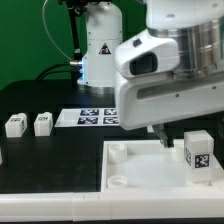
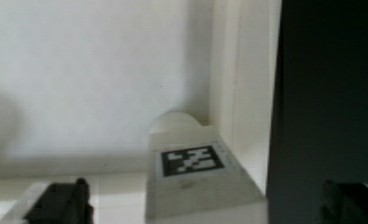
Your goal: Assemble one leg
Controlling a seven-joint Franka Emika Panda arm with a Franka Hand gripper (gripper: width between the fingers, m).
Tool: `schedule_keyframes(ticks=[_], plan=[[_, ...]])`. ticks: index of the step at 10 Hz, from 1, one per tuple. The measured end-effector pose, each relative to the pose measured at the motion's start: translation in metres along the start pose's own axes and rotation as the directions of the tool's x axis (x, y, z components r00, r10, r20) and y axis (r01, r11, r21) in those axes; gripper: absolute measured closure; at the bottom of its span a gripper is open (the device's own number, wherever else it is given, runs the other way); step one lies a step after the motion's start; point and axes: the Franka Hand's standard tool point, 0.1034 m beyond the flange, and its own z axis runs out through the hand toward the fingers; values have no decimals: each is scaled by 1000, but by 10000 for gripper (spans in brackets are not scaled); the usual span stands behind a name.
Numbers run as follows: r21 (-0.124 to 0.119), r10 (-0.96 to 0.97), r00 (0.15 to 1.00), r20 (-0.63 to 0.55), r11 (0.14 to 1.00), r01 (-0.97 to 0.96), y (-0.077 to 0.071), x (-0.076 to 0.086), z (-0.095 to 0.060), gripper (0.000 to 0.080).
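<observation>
A leg (image 1: 198,155), a small white block with a black-and-white tag, stands upright on the right part of the large white tray-like part (image 1: 140,172). My gripper (image 1: 178,136) hangs just above and behind it. One dark finger (image 1: 160,134) shows to the exterior view's left of the leg. In the wrist view the leg (image 2: 195,162) lies between my two fingertips (image 2: 60,203), with gaps on both sides. The gripper (image 2: 204,205) is open and holds nothing. Two more legs (image 1: 14,124) (image 1: 42,123) lie on the black table at the exterior view's left.
The marker board (image 1: 90,118) lies on the table behind the tray-like part. Round corner sockets (image 1: 118,150) rise on that part's left side. The arm's base (image 1: 100,45) stands at the back. The wrist view shows black table (image 2: 332,90) beside the white part's edge.
</observation>
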Motion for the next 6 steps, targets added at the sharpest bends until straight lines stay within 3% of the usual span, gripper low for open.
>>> schedule_keyframes(ticks=[4,6], plan=[[0,-10,1000,5,1000,10,-2,-1,9,150],[0,-10,1000,4,1000,10,-2,-1,9,407]])
